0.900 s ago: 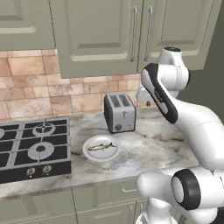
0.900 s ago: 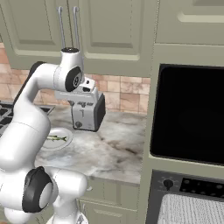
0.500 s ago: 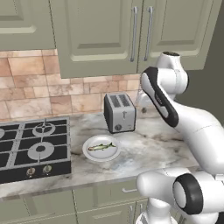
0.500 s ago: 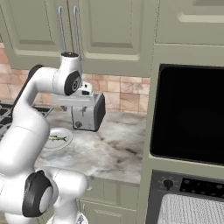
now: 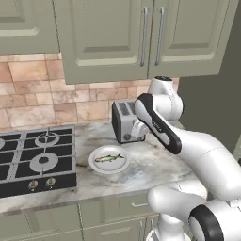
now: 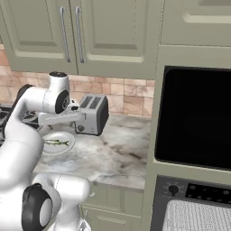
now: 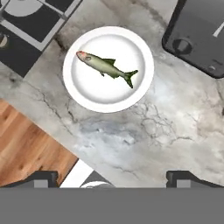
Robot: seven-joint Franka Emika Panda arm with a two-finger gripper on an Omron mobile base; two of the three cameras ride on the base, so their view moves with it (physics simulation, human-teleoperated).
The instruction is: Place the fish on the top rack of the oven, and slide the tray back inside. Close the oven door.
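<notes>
The fish [image 7: 105,65] lies on a round white plate [image 7: 81,94] on the marble counter, also seen as the fish [image 5: 109,158] and the fish [image 6: 56,142]. My gripper [image 7: 113,177] hangs well above the counter's front edge, just off the plate, open, with nothing between its fingertips [image 7: 41,177]. The oven [image 6: 198,191] shows its knob panel at the lower right. Below that panel the top rack [image 6: 194,217], the silver wire tray, sticks out. The oven door is out of view.
A dark toaster [image 5: 124,121] stands just behind the plate, close to my forearm. A gas hob [image 5: 37,160] lies to the left of the plate. A tall glossy black glass front [image 6: 194,117] sits above the oven. Wood floor [image 7: 22,148] lies beyond the counter edge.
The gripper has gone from nearly shut to wide open. The arm has dropped lower and swung left toward the plate. Fish, plate and toaster have not moved.
</notes>
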